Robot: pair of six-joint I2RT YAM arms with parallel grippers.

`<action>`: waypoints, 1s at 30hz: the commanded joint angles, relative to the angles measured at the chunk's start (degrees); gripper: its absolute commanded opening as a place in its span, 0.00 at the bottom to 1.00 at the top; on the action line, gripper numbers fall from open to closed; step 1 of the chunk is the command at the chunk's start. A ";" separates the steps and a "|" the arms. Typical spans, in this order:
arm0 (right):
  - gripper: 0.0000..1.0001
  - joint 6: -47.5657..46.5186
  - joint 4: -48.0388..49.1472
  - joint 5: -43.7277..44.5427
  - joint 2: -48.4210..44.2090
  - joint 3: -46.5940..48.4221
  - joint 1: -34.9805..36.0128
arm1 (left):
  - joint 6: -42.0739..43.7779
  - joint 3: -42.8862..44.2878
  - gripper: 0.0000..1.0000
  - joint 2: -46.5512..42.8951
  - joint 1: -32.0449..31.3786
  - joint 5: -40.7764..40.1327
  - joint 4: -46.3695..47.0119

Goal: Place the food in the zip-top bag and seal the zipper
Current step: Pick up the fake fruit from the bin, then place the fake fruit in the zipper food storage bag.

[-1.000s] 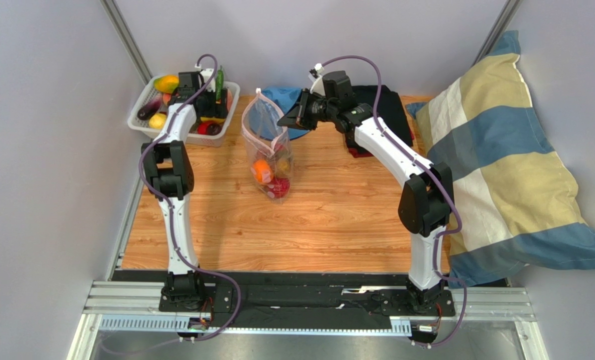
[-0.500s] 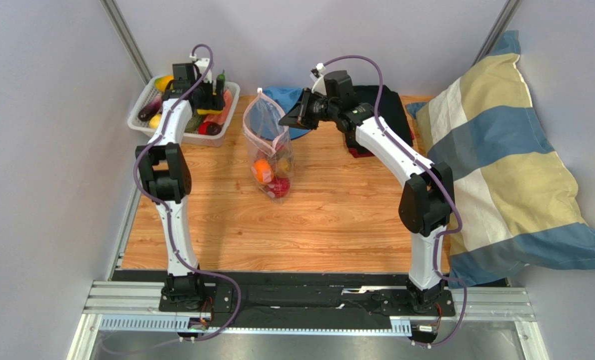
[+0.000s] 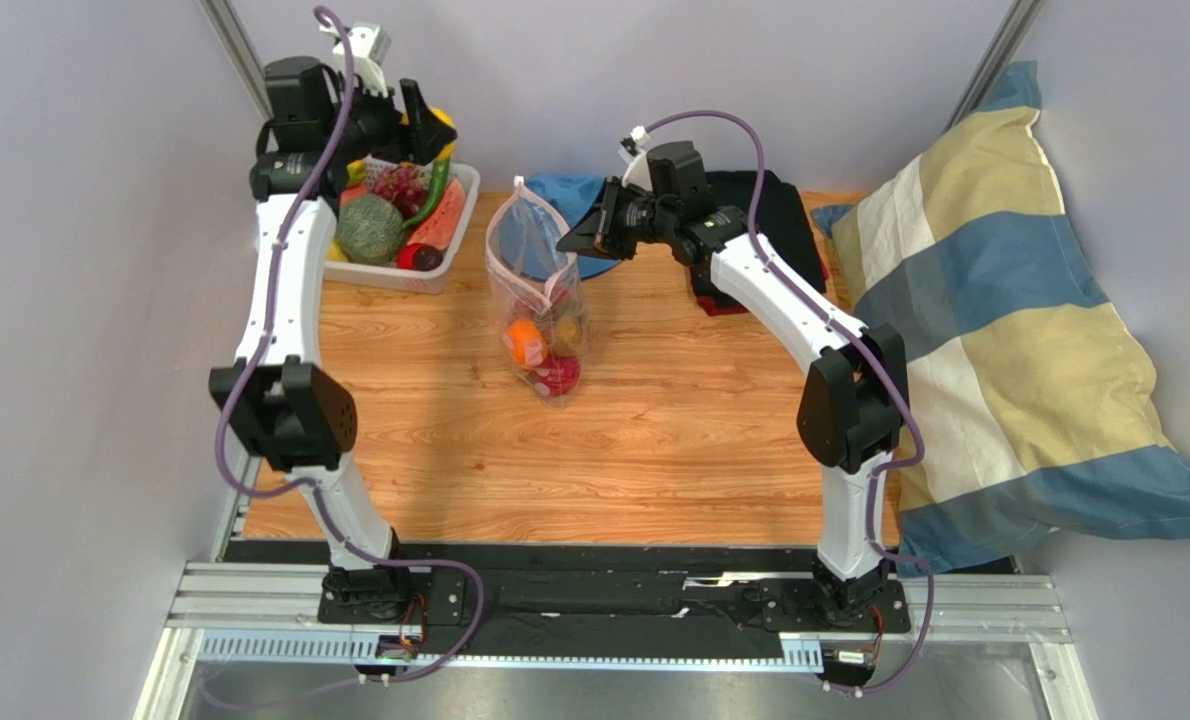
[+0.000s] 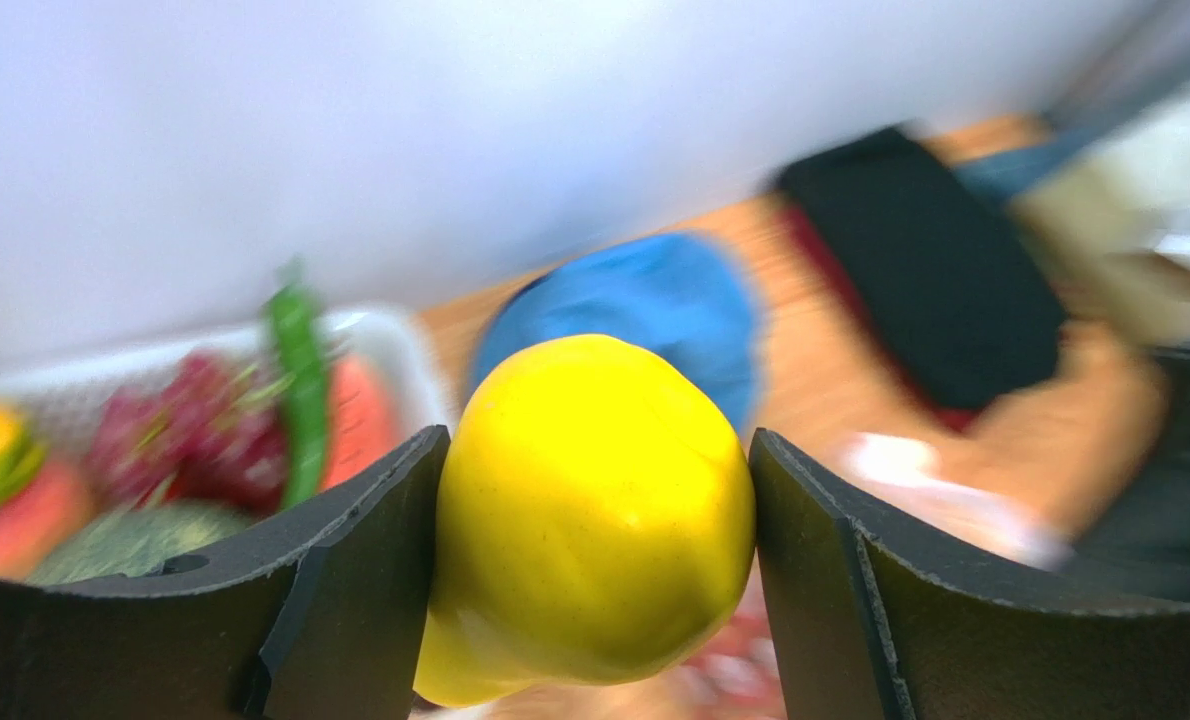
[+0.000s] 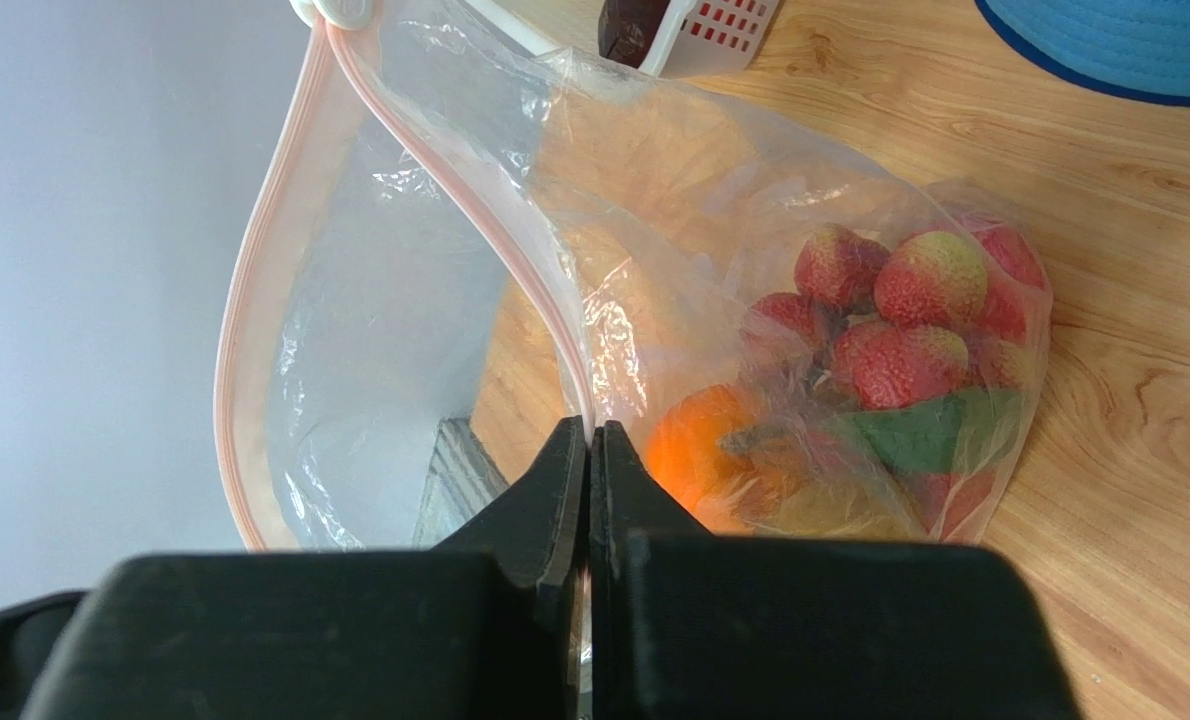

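Note:
My left gripper point(image 4: 594, 495) is shut on a glossy yellow toy fruit point(image 4: 594, 518) and holds it high above the white basket point(image 3: 448, 225); it shows in the top view point(image 3: 413, 135) too. More toy food point(image 3: 376, 225) lies in the basket. The clear zip-top bag point(image 3: 534, 293) stands open on the table, holding an orange fruit point(image 5: 699, 443) and red lychees point(image 5: 902, 323). My right gripper point(image 5: 586, 450) is shut on the bag's rim at the pinkish zipper point(image 5: 459, 195) and holds the mouth up.
A blue bucket hat point(image 3: 571, 195) and a black cloth point(image 3: 774, 225) lie at the back behind the bag. A large striped pillow point(image 3: 1007, 330) fills the right side. The wooden table point(image 3: 631, 450) ends at the arm bases.
My left arm has risen out of the basket, lifting the yellow fruit up and back. The right arm and bag have not moved.

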 commanded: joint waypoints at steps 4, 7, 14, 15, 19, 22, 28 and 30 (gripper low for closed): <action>0.00 -1.95 0.94 -0.83 -1.49 2.42 1.33 | -7.39 -5.87 0.57 -14.10 -6.14 22.05 2.46; 0.00 -2.21 1.03 -0.66 -2.02 2.42 1.77 | -5.64 -9.83 0.57 -16.74 -8.97 23.91 2.11; 0.00 -1.86 1.29 -0.40 -3.43 1.72 2.12 | -9.57 -19.49 0.59 -19.12 -14.77 18.74 4.29; 0.00 -1.86 1.20 -0.48 -3.60 1.46 2.03 | -10.20 -20.63 0.59 -19.12 -15.21 17.59 4.83; 0.00 -1.86 1.38 -0.48 -4.39 0.93 2.03 | -12.84 -25.56 0.61 -18.42 -15.31 16.80 5.63; 0.00 -2.04 1.38 -0.31 -5.18 0.49 2.03 | -11.96 -24.96 0.80 -18.50 -15.22 14.07 2.29; 0.00 -2.92 1.03 0.39 -6.41 -0.12 1.95 | -10.56 -21.89 0.99 -23.42 -13.99 8.54 1.14; 0.00 -3.27 0.85 0.48 -6.68 -0.39 1.94 | -9.85 -18.65 0.99 -23.26 -13.29 3.28 -2.27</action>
